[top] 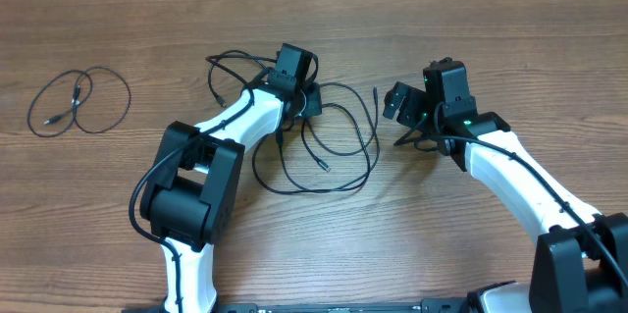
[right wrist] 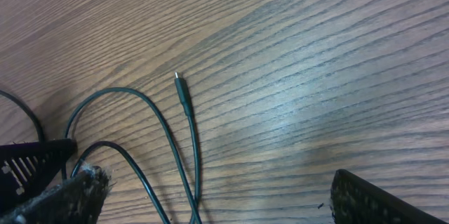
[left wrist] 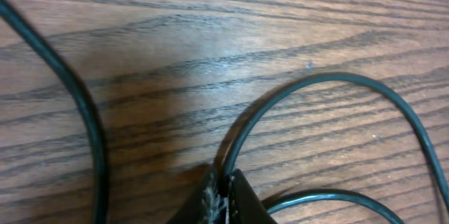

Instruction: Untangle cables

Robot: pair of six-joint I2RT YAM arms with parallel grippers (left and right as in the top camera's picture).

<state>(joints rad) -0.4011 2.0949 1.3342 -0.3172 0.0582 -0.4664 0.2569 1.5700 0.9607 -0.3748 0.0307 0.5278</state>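
A tangle of thin black cables [top: 329, 151] lies looped on the wooden table at the centre. My left gripper [top: 306, 100] is down on the tangle's upper left part. In the left wrist view my left gripper [left wrist: 224, 199] is shut on one cable strand [left wrist: 330, 78], which arcs away to the right. Another strand [left wrist: 81, 108] runs past on the left. My right gripper [top: 399, 104] hovers just right of the tangle. In its wrist view it [right wrist: 217, 203] stands wide open, with a plug end [right wrist: 182, 92] and two strands on the table between its fingers [right wrist: 66, 196].
A separate small cable [top: 78, 102] lies loosely coiled at the far left of the table. The thicker black wires along both white arms [top: 235, 122] hang over the table near the tangle.
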